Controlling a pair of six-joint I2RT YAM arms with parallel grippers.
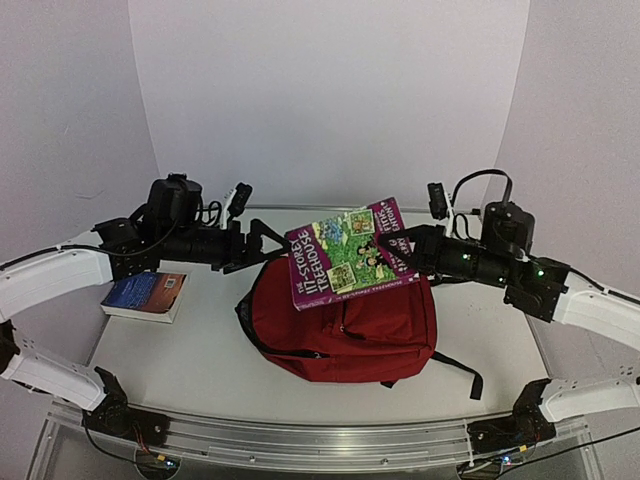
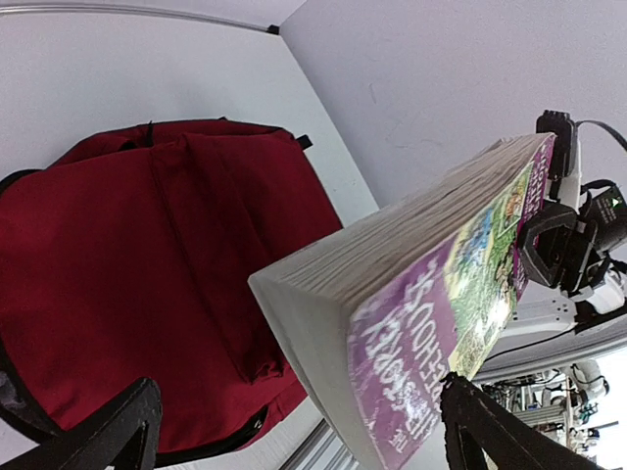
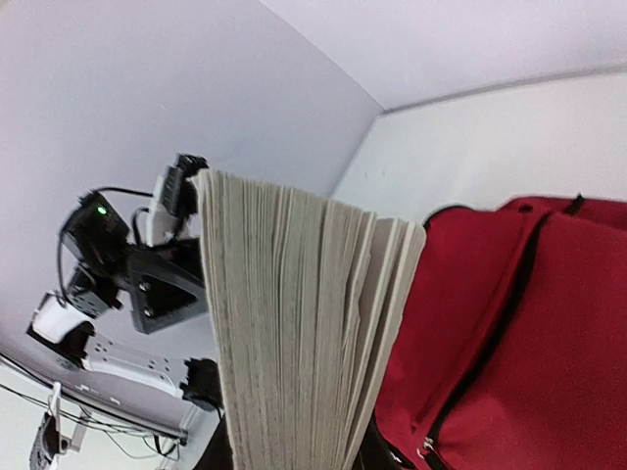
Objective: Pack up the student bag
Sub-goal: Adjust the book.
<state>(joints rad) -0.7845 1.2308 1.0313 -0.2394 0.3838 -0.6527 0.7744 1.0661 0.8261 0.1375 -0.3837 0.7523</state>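
While tight on the book (image 1: 350, 255), right hand (image 1: 386, 243) above student bag (image 1: 340, 325); left hand (image 1: 278, 243) released.

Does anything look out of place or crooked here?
Yes. The purple book hangs tilted in the air over the student bag, gripped only at one edge by the right gripper; the left gripper beside it is open.

The dark red fabric backpack (image 1: 340, 325) is laid at the middle of the white counter (image 1: 200, 350). Above its rear part, a thick purple-and-green paperback book (image 1: 350, 250) is gripped at its right edge by the right claw (image 1: 385, 243); the left claw (image 1: 268, 243) is placed just beside its left edge. A blue-covered book (image 1: 145, 293) is laid flat on the counter, left of the backpack.
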